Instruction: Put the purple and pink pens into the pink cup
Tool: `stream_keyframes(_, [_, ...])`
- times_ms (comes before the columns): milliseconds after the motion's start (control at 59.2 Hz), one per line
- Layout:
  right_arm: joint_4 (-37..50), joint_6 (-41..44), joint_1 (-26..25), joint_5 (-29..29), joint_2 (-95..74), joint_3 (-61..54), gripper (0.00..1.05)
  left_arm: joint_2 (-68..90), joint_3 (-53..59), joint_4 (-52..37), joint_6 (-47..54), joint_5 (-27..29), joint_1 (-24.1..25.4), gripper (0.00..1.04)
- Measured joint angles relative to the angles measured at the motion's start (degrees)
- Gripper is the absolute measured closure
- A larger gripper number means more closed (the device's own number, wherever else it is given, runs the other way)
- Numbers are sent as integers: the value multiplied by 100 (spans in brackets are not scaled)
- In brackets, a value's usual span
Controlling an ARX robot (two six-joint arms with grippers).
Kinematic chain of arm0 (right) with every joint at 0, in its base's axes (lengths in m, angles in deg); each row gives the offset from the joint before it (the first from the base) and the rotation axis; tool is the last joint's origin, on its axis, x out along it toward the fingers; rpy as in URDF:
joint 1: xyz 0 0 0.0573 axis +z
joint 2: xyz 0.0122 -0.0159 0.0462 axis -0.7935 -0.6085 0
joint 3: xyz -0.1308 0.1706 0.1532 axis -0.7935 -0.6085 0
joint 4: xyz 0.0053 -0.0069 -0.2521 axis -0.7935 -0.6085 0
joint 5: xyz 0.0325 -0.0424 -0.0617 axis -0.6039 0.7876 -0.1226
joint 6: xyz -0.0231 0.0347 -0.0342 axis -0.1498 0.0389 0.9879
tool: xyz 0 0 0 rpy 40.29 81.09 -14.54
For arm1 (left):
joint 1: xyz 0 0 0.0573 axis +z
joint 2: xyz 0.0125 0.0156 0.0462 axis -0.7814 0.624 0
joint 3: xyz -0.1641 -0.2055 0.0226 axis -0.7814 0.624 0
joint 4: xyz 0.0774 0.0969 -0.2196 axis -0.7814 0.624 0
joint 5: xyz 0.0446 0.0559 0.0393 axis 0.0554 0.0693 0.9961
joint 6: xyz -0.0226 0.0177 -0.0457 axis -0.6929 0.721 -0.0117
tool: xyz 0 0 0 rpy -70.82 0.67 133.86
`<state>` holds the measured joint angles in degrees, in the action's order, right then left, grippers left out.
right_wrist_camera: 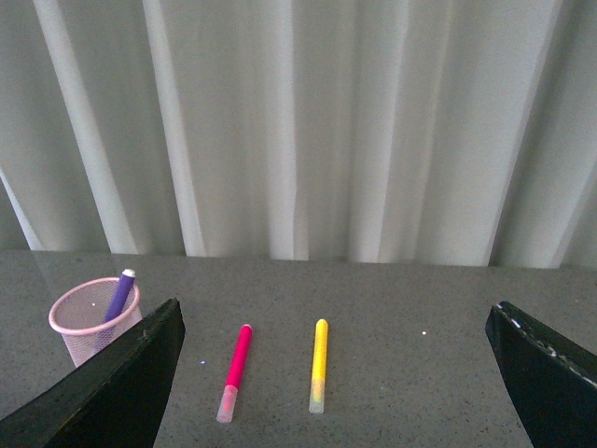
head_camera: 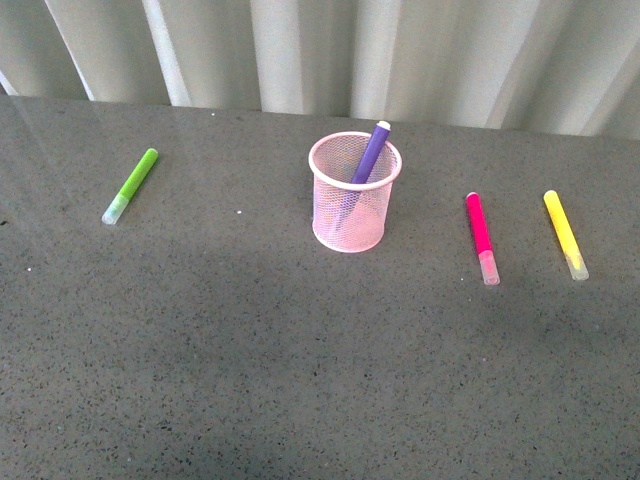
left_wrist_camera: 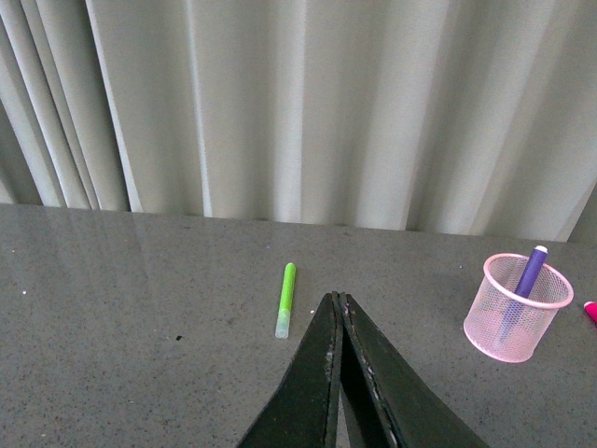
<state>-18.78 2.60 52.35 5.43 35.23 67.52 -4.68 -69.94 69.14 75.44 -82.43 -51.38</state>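
Purple pen (head_camera: 370, 155) is leaning inside pink cup (head_camera: 350, 222) — pink pen (head_camera: 480, 232) is lying toward table's (head_camera: 300, 380) right edge; left hand (left_wrist_camera: 338, 299) is sitting pressed together, right hand (right_wrist_camera: 336, 313) spread.

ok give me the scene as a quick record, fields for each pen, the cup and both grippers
purple pen: tilted inside the pink cup, top end above the rim
pink cup: upright on the table
pink pen: lying flat to the right of the cup in the front view, not in it
yellow marker: lying flat beyond the pink pen
green marker: lying flat on the cup's other side
left gripper: shut, empty
right gripper: open, empty
left to do: pink pen
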Motion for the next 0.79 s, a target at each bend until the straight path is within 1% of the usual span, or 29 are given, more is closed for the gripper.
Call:
stream_keyframes(135, [0,0,0,0,0,0,7,0,0,0,0,0,0,101])
stream_keyframes(203, [0,0,0,-2,0,0,7,0,0,0,0,0,0,90])
stream_keyframes(237, [0,2,0,0,0,0,7,0,0,0,0,0,0,83])
stream_keyframes(253, [0,2,0,0,0,0,7,0,0,0,0,0,0,81])
stream_keyframes(270, [0,0,0,0,0,0,7,0,0,0,0,0,0,77])
stream_keyframes(338, [0,2,0,0,0,0,7,0,0,0,0,0,0,67])
stream_keyframes(473, [0,2,0,0,0,0,7,0,0,0,0,0,0,42])
stream_keyframes(524, [72,-149,7,-190,2,0,7,0,0,0,0,0,0,35])
stream_keyframes(541, [155,-229,61,-227,-7,0,7,0,0,0,0,2,0,31])
stream_keyframes(574, [376,-374,332,-61,-76,4,7,0,0,0,0,-4,0,23])
stream_keyframes(591, [437,-404,424,13,-101,7,7,0,0,0,0,-4,0,22])
stream_keyframes(608, [568,-442,605,103,-162,9,7,0,0,0,0,0,0,19])
stream_keyframes(625, [748,-468,763,131,-271,11,7,0,0,0,0,2,0,15])
stream_keyframes(659, [1121,-479,914,57,-535,20,7,0,0,0,0,4,0,10])
stream_keyframes(676, [1440,-476,942,7,-791,33,7,0,0,0,0,2,0,6])
stream_keyframes(693, [1604,-470,942,-9,-933,46,7,0,0,0,2,2,0,5])
stream_keyframes(743, [2767,-481,780,-31,-2100,249,7,0,0,0,11,-7,0,7])
stream_keyframes(794, [3724,-557,520,-81,-3499,743,7,0,0,0,13,-2,0,7])
